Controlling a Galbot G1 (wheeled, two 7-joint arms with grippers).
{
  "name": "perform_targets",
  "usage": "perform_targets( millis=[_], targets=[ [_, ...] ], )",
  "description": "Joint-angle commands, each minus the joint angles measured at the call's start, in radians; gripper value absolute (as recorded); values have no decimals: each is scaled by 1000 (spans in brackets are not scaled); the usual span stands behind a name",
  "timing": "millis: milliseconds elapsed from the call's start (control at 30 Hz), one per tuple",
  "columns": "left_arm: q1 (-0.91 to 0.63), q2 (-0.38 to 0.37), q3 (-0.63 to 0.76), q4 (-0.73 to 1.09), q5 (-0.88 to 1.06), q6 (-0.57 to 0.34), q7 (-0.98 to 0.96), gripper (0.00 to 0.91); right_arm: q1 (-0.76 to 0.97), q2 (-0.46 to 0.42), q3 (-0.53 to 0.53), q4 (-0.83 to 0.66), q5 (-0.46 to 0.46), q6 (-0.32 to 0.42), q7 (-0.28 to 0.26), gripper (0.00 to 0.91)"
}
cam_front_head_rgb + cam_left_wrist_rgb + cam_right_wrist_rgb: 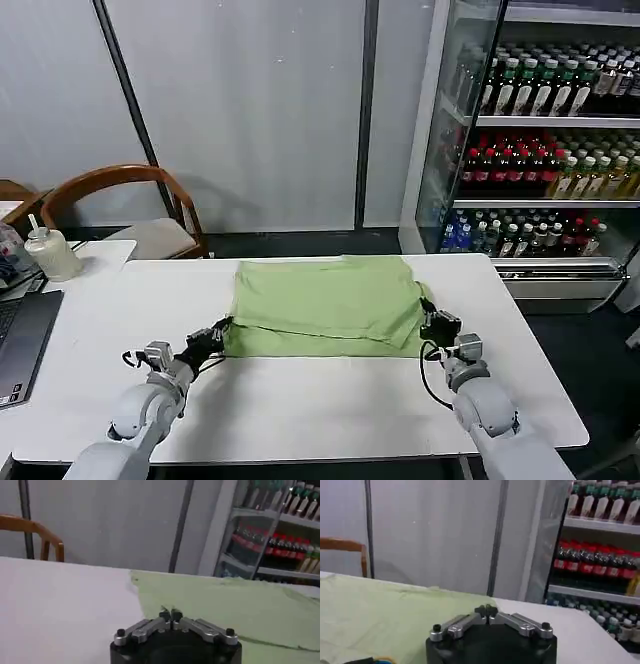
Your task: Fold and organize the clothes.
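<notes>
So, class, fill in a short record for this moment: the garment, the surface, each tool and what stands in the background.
garment: green T-shirt, folded flat, plain side up
surface: white table
left tool: fingers together, at the shirt's near left corner
right tool: fingers together, at the shirt's near right corner
table extras: laptop and a pump bottle at the left end
background: wooden chair, drinks fridge

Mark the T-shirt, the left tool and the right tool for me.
T-shirt (325, 300): head view, middle of the folded green cloth.
Left tool (222, 327): head view, fingertips at the shirt's near left corner.
Right tool (427, 312): head view, fingertips at the shirt's right edge.
</notes>
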Motion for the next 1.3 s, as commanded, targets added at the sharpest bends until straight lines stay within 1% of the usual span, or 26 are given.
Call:
perform_targets(
  millis=[33, 233, 400, 433, 467, 500, 567, 667, 733, 867, 900, 967, 1000, 1067, 1100, 1133, 1200, 1300],
  targets=[
    [-47, -1, 18, 51, 0, -9, 8, 20, 28, 5, -5, -38, -16, 6, 4, 0],
    [-83, 11, 61, 82, 14, -13, 15, 20, 47, 2, -13, -66, -13, 11, 2, 0],
    [-94, 8, 63, 95, 14, -13, 16, 20, 53, 5, -18, -79, -14, 14, 2, 0],
    [-95, 7, 63, 95, 14, -14, 16, 91, 56, 6, -20, -83, -14, 14, 0, 907],
    [-94, 7, 62, 95, 14, -14, 16, 443, 60, 7, -21, -86, -14, 12, 1, 907],
    [-92, 7, 62, 95, 16, -16, 14, 907, 63, 8, -24, -87, -17, 2, 8, 907],
    [-91, 6, 63, 99, 28, -16, 6, 907, 77, 11, -27, -100, -20, -9, 8, 907],
    [-94, 0, 61, 116, 43, -26, -4, 907, 128, 23, -44, -158, -35, -20, 21, 907],
    [-94, -2, 53, 122, 44, -27, -9, 907, 157, 36, -47, -192, -49, -50, 40, 907],
    [-67, 15, 22, 96, 48, -34, -8, 907, 157, 40, -39, -191, -53, -68, 68, 907],
    [-61, 21, 16, 82, 47, -36, -7, 907, 150, 36, -30, -181, -54, -68, 68, 907],
    [-28, 41, -18, 54, 46, -79, 9, 907, 127, 22, -9, -136, -50, -64, 67, 907],
    [-13, 54, -42, 35, 42, -96, 27, 907, 97, 7, 6, -87, -46, -65, 66, 907],
    [29, 80, -100, -21, 30, -89, 40, 907, 9, -25, 45, 1, -18, -72, 64, 907],
    [44, 89, -106, -43, 25, -82, 38, 907, -26, -37, 52, 31, -7, -75, 65, 907],
    [70, 103, -106, -70, 25, -62, 27, 907, -77, -57, 58, 72, 0, -78, 66, 907],
    [110, 110, -87, -126, 50, -19, 4, 907, -131, -69, 58, 111, 4, -81, 72, 907],
    [162, 104, -37, -176, 107, 43, -40, 907, -195, -61, 63, 148, 28, -93, 85, 907]
  ],
)
